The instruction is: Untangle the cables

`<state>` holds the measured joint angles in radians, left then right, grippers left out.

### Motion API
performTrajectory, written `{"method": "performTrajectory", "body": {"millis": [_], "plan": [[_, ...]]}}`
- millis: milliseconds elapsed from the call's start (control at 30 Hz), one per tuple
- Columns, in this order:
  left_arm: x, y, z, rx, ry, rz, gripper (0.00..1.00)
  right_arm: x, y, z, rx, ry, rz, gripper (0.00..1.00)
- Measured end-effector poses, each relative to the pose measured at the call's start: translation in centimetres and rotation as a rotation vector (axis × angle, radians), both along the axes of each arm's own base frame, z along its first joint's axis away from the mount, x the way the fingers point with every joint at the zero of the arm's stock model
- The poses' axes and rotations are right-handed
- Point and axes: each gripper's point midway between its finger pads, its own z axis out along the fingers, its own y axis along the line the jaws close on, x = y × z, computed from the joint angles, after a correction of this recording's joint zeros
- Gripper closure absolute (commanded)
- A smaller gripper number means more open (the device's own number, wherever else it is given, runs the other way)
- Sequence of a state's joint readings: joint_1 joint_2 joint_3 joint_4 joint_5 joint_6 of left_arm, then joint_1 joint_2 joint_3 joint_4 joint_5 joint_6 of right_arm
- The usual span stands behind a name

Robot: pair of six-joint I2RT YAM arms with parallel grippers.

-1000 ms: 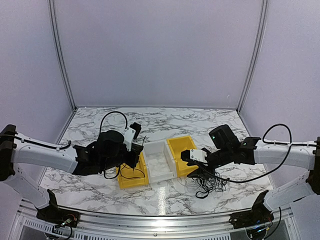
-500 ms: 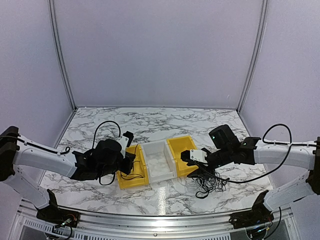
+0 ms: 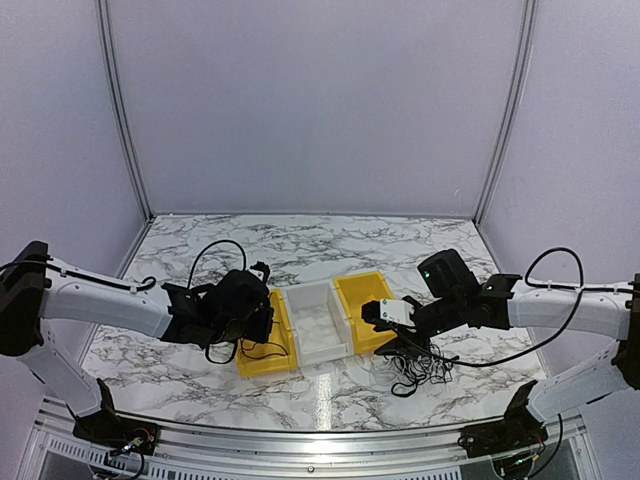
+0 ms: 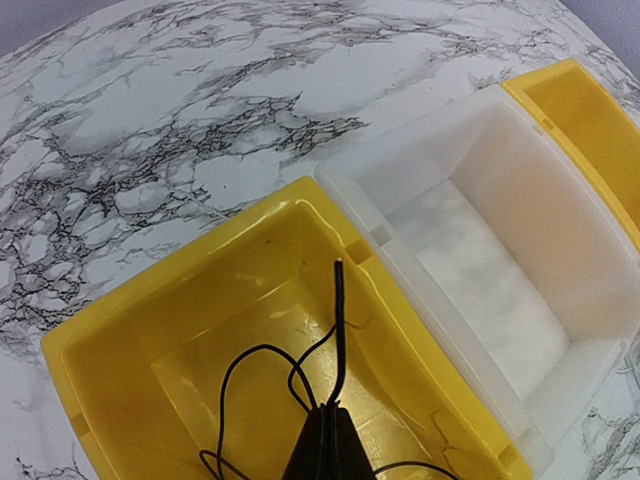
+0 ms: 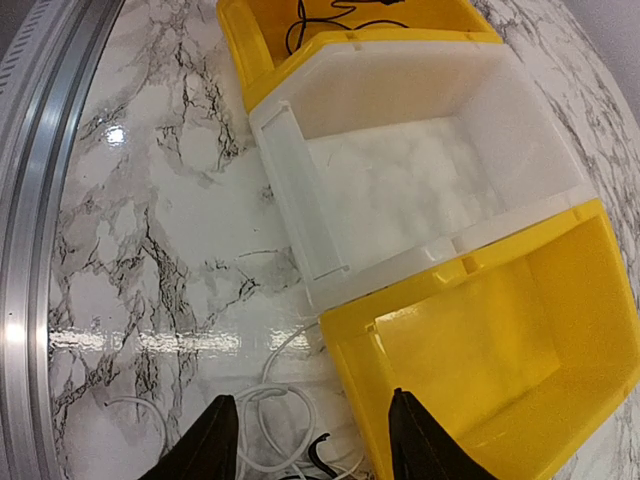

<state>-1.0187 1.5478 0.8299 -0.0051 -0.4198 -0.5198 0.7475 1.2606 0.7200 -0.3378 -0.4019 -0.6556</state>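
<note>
My left gripper (image 4: 330, 425) is shut on a thin black cable (image 4: 338, 330) and holds it inside the left yellow bin (image 4: 110, 320); the cable's stiff end sticks up and its loops lie on the bin floor. In the top view the left gripper (image 3: 262, 318) sits over that bin (image 3: 262, 360). My right gripper (image 5: 310, 432) is open and empty above the near wall of the right yellow bin (image 5: 480, 350). A pale whitish cable (image 5: 270, 400) loops on the table under it. The tangle of black cables (image 3: 415, 370) lies by the right gripper (image 3: 375, 312).
A white bin (image 3: 318, 322) stands between the two yellow bins; it also shows in the left wrist view (image 4: 500, 250) and the right wrist view (image 5: 420, 170). The metal table rail (image 5: 40, 200) runs along the near edge. Marble table (image 3: 330, 245) stretches behind the bins.
My left gripper has lowered over the left yellow bin with the black cable. The right arm has not moved.
</note>
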Motion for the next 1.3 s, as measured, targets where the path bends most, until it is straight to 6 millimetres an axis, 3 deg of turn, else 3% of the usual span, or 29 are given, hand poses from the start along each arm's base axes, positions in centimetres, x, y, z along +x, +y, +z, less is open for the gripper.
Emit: {"method": "performTrajectory", "body": {"millis": [267,500,567,833,967,1200,1300], "plan": [[-0.1,0.0,-2.6,0.055,0.075,0.030,1.00,0.0,0.0,0.0,0.000,0.000,0.000,0.49],[-0.1,-0.7,-2.3,0.040,0.092,0.025,1.00,0.0,0.0,0.1,0.003,-0.002,0.000,0.49],[-0.2,-0.5,-2.1,0.040,0.093,0.026,0.95,-0.1,0.0,0.3,0.007,-0.003,0.001,0.49],[-0.5,0.1,2.0,-0.016,0.060,0.028,0.65,-0.6,-0.4,1.7,0.028,-0.021,0.004,0.48],[-0.5,0.5,3.6,-0.034,0.036,0.032,0.61,-0.6,-0.7,2.8,0.040,-0.049,-0.004,0.48],[-0.8,1.4,3.9,0.000,0.033,0.034,0.58,-0.4,-1.6,3.4,0.002,-0.062,-0.030,0.50],[-0.7,1.7,5.1,0.004,0.011,0.033,0.55,-0.1,-2.6,4.1,-0.012,-0.071,-0.055,0.51]]}}
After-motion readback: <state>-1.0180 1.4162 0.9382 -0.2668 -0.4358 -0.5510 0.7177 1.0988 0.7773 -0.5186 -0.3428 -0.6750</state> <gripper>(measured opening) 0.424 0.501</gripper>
